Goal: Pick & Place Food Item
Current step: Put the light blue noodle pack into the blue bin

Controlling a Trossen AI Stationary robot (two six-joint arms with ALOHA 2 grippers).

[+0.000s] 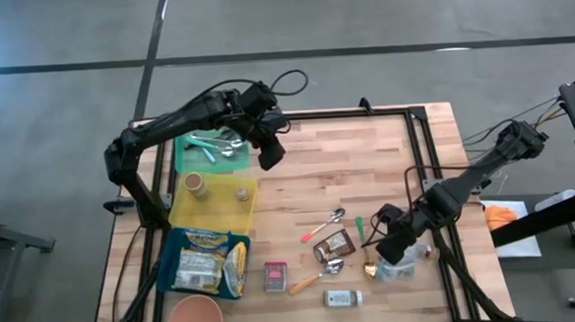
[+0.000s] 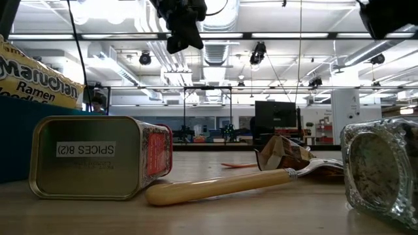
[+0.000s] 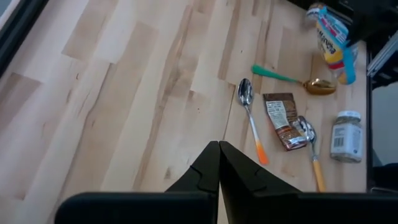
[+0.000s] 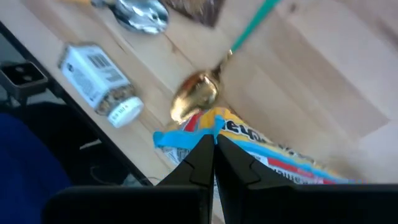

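The right gripper [image 4: 214, 146] is clamping the edge of a yellow-and-blue snack packet [image 4: 273, 152], its fingers pinched tight on the wrapper at the table's near right corner. In the high view the right gripper [image 1: 395, 246] is sitting over the packet [image 1: 408, 263], just beside a gold spoon [image 1: 370, 270] with a green handle. Whether the packet is clear of the table [image 1: 367, 167] cannot be told. The left gripper [image 1: 270, 154] is hanging clenched and empty above the table's far left, near the green tray [image 1: 184, 157]; its own camera confirms fingers pressed together with nothing between them. The yellow tray [image 1: 221, 214] and the blue bin [image 1: 209, 264] are standing well apart from the packet, across the table. Risks, as judged from this state: the grasp is covering only a thin wrapper edge, so the packet may slip out or tear under its own weight during transfer. The hanging packet may also drag against the gold spoon or the spice jar [image 1: 342, 298] lying nearby and displace them.
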